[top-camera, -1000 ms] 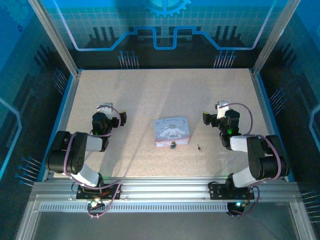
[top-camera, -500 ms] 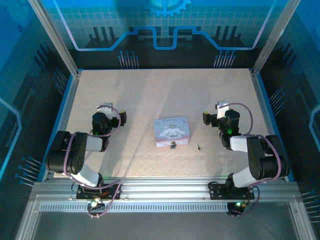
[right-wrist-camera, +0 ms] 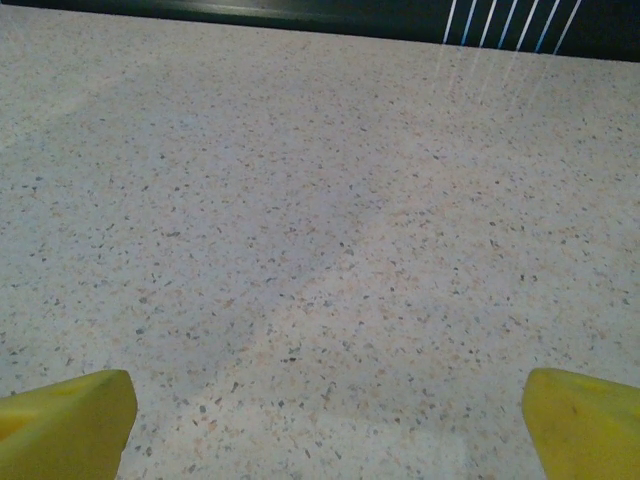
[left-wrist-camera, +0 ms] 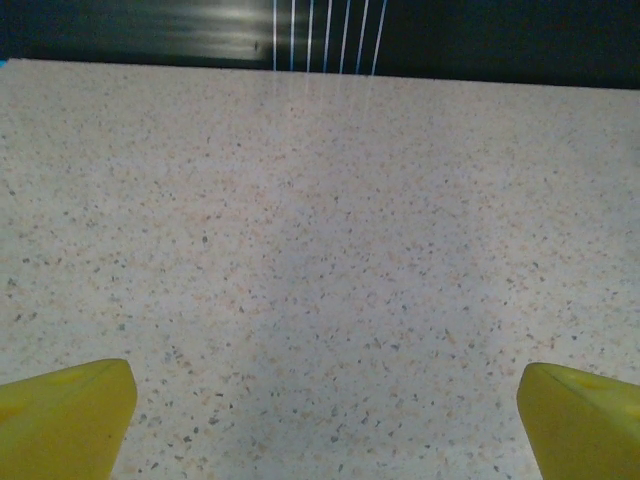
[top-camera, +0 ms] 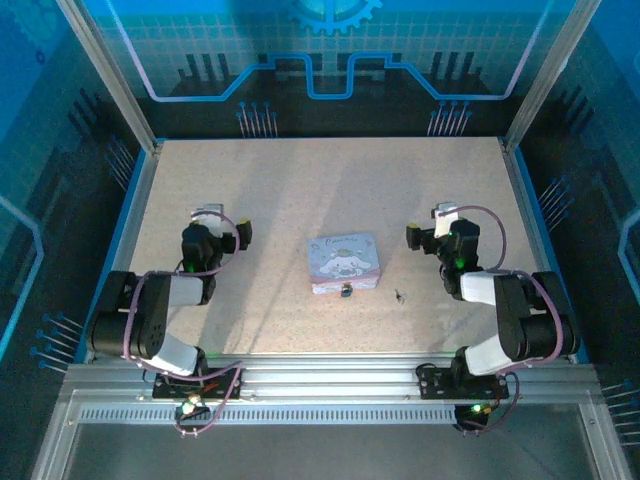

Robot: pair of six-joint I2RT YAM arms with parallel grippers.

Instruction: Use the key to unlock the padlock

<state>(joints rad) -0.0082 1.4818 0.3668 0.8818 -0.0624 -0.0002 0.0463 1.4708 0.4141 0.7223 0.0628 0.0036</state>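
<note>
The tiny dark padlock hangs at the front edge of the pastel cartoon-print tin in the middle of the table. The key, a thin dark sliver, lies on the table just right of the tin. My left gripper rests well left of the tin, and its yellow fingertips stand wide apart over bare table. My right gripper sits right of the tin and beyond the key. It is open too, its fingertips spread with nothing between them.
The speckled table is bounded by a blue rim and metal frame posts. An aluminium rail runs along the near edge by the arm bases. A dark wall with pale stripes lies past the far edge.
The left arm has shifted slightly. The right arm, tin, padlock and key have not moved.
</note>
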